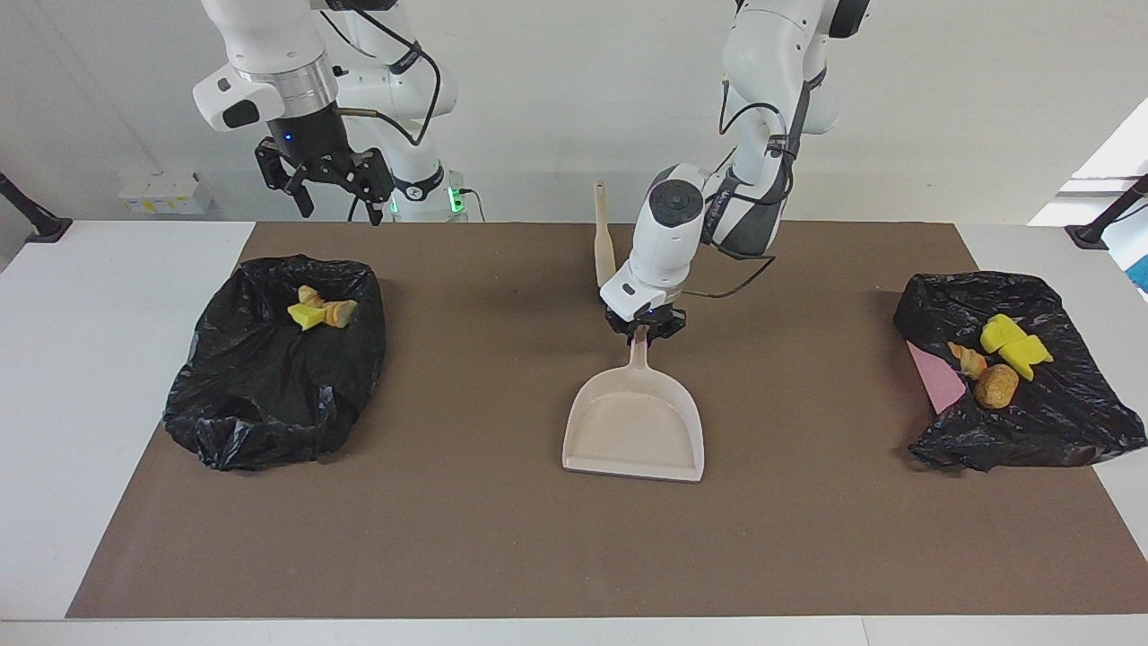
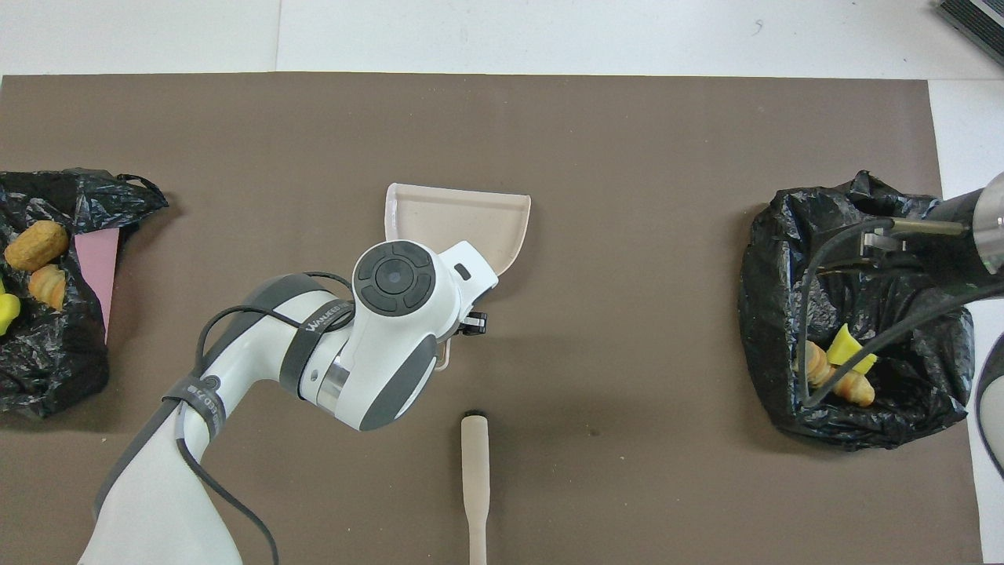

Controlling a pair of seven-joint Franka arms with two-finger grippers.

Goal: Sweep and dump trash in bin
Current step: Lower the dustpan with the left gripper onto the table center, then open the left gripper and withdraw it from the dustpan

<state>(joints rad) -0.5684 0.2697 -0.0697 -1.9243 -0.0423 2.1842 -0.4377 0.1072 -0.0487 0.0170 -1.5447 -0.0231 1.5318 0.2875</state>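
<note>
Facing view: brown mat (image 1: 502, 538) covered the table (image 1: 54, 377).
Left pincer (image 1: 644, 327): frame centre, clamped on the dustpan (image 1: 634, 422) handle; pan lay flat, mouth toward lower edge.
Right pincer (image 1: 325, 179): upper left, raised above the bag's top edge, fingers spread, holding nothing.
Trash (image 1: 321, 310): three scraps inside the black bag (image 1: 269, 386) at frame left.
More trash (image 1: 997, 357): four pieces on a black bag (image 1: 1040, 422) at frame right, beside a pink sheet (image 1: 935, 380).
Brush (image 1: 602, 244): upper centre, partly hidden by the left arm.
</note>
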